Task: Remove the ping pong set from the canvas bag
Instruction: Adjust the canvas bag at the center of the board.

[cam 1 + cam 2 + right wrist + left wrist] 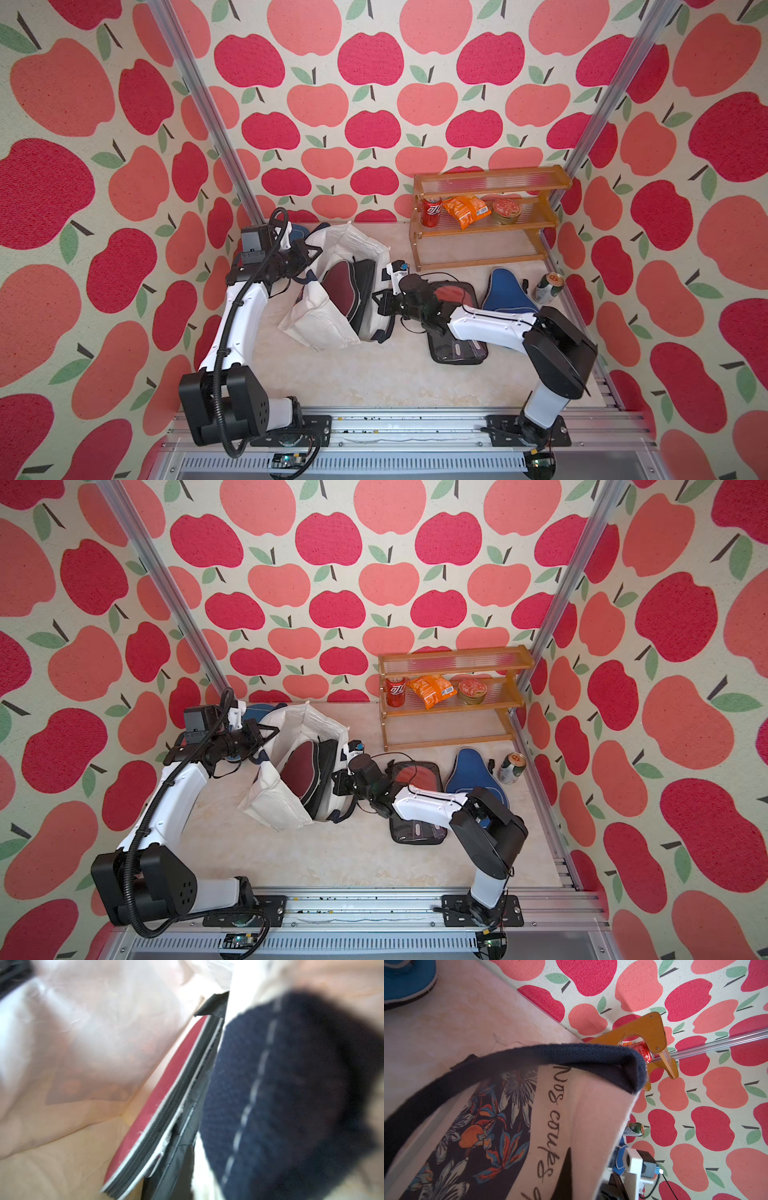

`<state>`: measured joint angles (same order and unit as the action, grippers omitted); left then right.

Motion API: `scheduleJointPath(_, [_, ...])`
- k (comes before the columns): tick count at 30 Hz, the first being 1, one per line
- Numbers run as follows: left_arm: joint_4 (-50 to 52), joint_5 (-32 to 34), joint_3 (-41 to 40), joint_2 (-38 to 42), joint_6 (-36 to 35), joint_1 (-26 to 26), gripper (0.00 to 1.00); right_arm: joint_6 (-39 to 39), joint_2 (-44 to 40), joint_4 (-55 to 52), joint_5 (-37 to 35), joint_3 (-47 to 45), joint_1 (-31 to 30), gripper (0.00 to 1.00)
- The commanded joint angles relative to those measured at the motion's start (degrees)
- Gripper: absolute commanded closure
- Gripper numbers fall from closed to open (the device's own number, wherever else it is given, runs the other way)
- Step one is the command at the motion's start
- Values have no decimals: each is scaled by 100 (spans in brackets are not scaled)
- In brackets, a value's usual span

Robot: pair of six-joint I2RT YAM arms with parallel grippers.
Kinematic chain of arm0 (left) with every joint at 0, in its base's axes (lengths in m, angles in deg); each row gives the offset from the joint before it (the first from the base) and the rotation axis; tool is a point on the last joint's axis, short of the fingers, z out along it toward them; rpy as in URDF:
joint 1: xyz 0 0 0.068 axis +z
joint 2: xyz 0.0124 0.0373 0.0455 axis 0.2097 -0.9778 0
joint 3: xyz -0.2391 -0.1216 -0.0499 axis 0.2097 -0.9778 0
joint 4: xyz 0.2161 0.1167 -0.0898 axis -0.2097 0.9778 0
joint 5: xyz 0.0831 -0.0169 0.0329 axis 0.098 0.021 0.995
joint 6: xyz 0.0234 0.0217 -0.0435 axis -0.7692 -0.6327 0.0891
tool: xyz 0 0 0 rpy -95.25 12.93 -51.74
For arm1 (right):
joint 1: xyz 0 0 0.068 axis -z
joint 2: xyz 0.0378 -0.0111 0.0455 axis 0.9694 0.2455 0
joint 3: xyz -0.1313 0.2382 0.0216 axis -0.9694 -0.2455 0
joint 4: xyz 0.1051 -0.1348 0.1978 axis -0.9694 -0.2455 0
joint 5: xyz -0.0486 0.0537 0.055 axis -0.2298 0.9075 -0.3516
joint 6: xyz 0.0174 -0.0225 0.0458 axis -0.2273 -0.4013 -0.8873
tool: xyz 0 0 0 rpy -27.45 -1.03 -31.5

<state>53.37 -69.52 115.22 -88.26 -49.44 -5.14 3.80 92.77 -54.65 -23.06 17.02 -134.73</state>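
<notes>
The pale counter is carrying everything. The canvas bag is standing upright left of centre, and its mouth is gaping open in both top views. At the back right a wooden shelf rack is standing against the wall, holding a red cola can, an orange snack bag and a round tub.

Inside the bag, the maroon case is leaning with the black-edged pouch pressing against its right side. Three pieces are lying outside. A clear pouch with a red paddle is resting under the right arm, a blue case is just right of it, and a second blue case is peeking out behind the bag. A green can is standing near the right wall.

The left gripper is sitting at the bag's left rim. Its jaws are closed and pinching the navy handle, and the maroon case is lying just beyond them.

The right gripper is pressing at the bag's right rim, just beside the black-edged pouch. Its jaws are closed. The blurred right wrist view is showing only the other navy strap next to the maroon case's zip edge, so I cannot tell what they are pinching.
</notes>
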Motion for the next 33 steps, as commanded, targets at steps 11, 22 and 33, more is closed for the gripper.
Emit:
scheduleJointPath(11, [1663, 1645, 1356, -304, -1616, -718, 85, -299, -1072, 36, -2175, -397, -839, 100])
scheduleJointPath(22, [1652, 2981, 2196, 141, -2190, -1054, 18, -243, -1197, -270, -1588, -142, -538, 100])
scheduleJointPath(33, [2383, 3655, 2596, -117, -2894, -1972, 8, -276, -1195, -706, -1099, 272, -320, 100])
